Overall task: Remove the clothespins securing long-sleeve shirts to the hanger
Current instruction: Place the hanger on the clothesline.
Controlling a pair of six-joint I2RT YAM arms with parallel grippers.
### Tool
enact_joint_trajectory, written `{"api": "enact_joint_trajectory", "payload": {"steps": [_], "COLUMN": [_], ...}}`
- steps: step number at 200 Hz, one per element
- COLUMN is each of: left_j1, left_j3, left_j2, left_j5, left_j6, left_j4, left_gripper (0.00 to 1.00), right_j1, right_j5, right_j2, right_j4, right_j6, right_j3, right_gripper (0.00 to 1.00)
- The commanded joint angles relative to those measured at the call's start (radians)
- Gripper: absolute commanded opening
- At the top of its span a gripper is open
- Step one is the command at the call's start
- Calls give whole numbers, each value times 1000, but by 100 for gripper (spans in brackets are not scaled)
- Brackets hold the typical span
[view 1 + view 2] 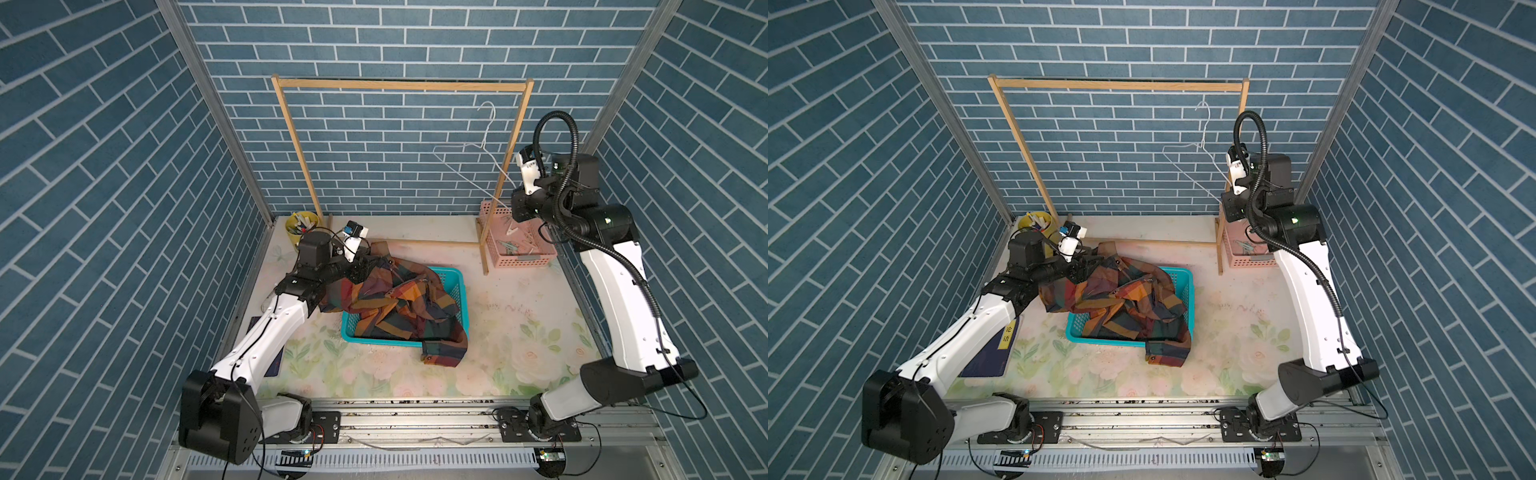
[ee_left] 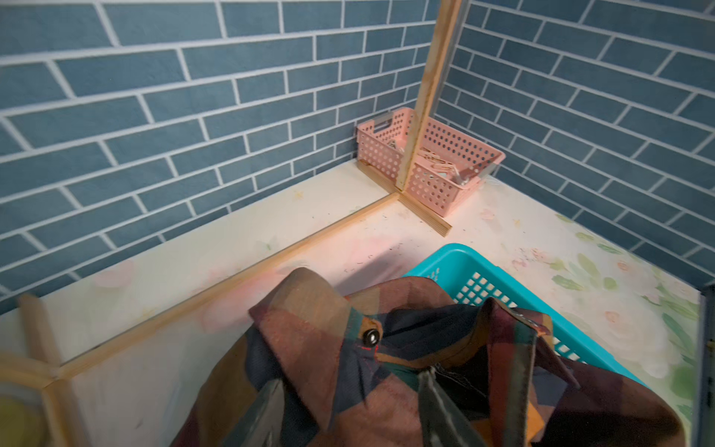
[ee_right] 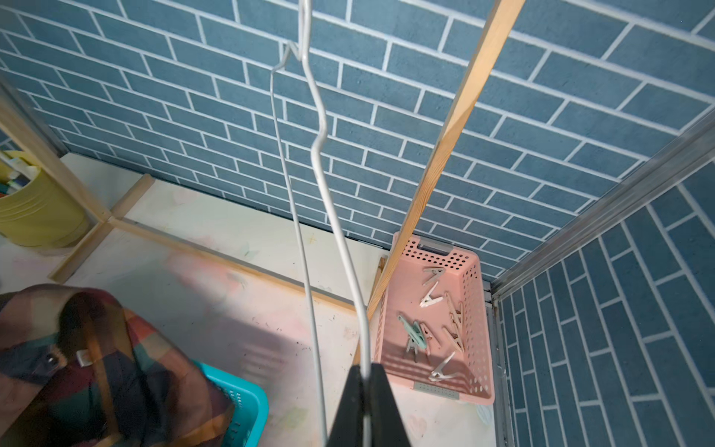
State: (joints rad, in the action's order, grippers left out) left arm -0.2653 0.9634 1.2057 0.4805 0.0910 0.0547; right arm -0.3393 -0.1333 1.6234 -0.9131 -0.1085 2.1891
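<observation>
Your right tool [image 3: 365, 381] is clamped on the bare hanger [image 3: 321, 139]. The clothespins [image 3: 416, 333] lie in the pink basket [image 3: 474, 302], lower right, so unpinning looks finished. The shirt [image 1: 399, 303] slumps over the teal basket [image 1: 449, 270] at centre, with your left tool [image 1: 362, 262] open just above it.

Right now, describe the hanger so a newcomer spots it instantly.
Find the wooden rack frame at the back wall. By its post beside the pink basket, a wire hanger is held in the shut jaws of the right gripper. It is the only thin white bent wire, bare, with a curved hook.
</observation>
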Motion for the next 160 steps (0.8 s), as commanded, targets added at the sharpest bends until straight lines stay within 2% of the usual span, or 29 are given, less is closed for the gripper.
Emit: {"api": "enact_joint_trajectory", "payload": {"steps": [1, 9, 29, 47, 73, 104, 139, 160], "left_j1": [-1, -1, 0, 0, 0, 2, 2, 1], "left_j3": [-25, -36, -40, -17, -59, -168, -262, -328], "left_j2": [-124, -166, -249, -279, -319, -384, -435, -457], "left_j5": [-146, -169, -259, -367, -500, -620, -676, -685], "left_j6": [-34, -37, -55, -85, -130, -229, -291, -300], "left_j4": [-16, -9, 38, 152, 257, 283, 277, 233], "left_gripper": [59, 61, 75, 77, 76, 78, 78, 80], "right_j1": [-4, -4, -4, -5, -5, -10, -5, -5], "right_j5": [-56, -45, -44, -45, -15, -32, -32, -20], "right_j2": [126, 175, 270, 323, 317, 215, 289, 315], "right_j4": [-60, -86, -121, -138, -128, -1, -72, -81], "right_j6": [19, 18, 18, 20, 21, 11, -1, 4], "right_j3": [194, 282, 465, 558, 515, 319, 456, 470], "right_gripper": [0, 0, 0, 0, 0, 0, 0, 0]}}
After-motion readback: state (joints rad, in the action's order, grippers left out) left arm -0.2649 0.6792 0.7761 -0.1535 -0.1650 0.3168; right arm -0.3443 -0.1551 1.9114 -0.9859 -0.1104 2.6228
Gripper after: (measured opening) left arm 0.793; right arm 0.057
